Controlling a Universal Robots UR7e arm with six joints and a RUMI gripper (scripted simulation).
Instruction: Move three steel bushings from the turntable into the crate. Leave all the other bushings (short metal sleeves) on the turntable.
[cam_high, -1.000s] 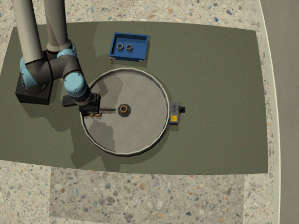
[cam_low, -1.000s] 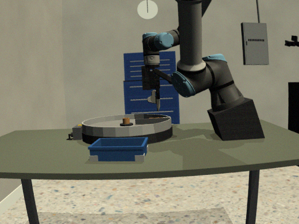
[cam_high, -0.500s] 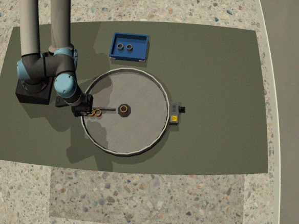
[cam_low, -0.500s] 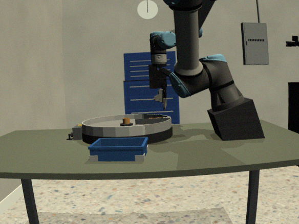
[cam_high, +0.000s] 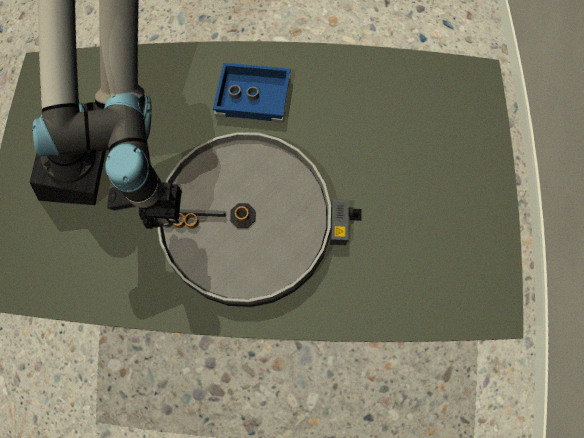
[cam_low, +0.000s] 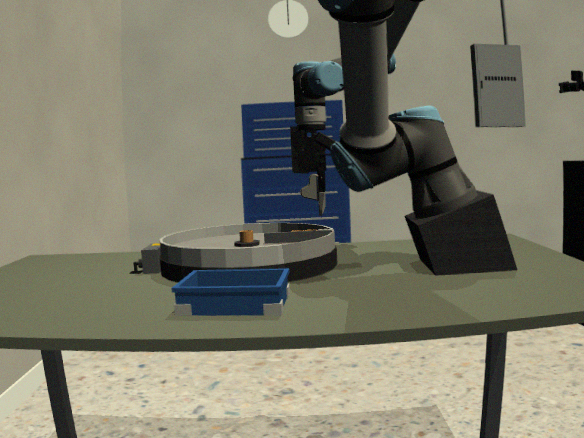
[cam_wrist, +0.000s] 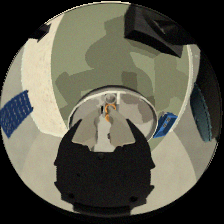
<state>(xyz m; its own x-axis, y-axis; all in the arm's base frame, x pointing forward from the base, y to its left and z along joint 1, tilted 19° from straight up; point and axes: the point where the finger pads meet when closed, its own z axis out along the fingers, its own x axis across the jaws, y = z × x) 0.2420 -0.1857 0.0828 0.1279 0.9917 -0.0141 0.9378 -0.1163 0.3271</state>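
the remaining steel bushing (cam_wrist: 106, 99) lies on the turntable (cam_high: 280, 180) (cam_low: 225, 256) (cam_wrist: 142, 120) near its rim, below and apart from the 2-jaw gripper (cam_high: 162, 218) (cam_low: 316, 202) (cam_wrist: 105, 106), whose fingers are drawn nearly together around nothing. 2 more steel bushings (cam_high: 230, 92) stand in the blue crate (cam_high: 270, 94) (cam_low: 230, 301) (cam_wrist: 161, 130). the bent ur7e arm (cam_high: 62, 60) (cam_low: 365, 80) points its wrist down above the rim

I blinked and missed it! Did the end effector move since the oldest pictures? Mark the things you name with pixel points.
Yes. In the top view, the end effector (cam_high: 161, 209) (cam_low: 321, 209) (cam_wrist: 105, 106) moved left, away from the middle of the turntable (cam_high: 328, 202) (cam_low: 250, 256) (cam_wrist: 70, 119).
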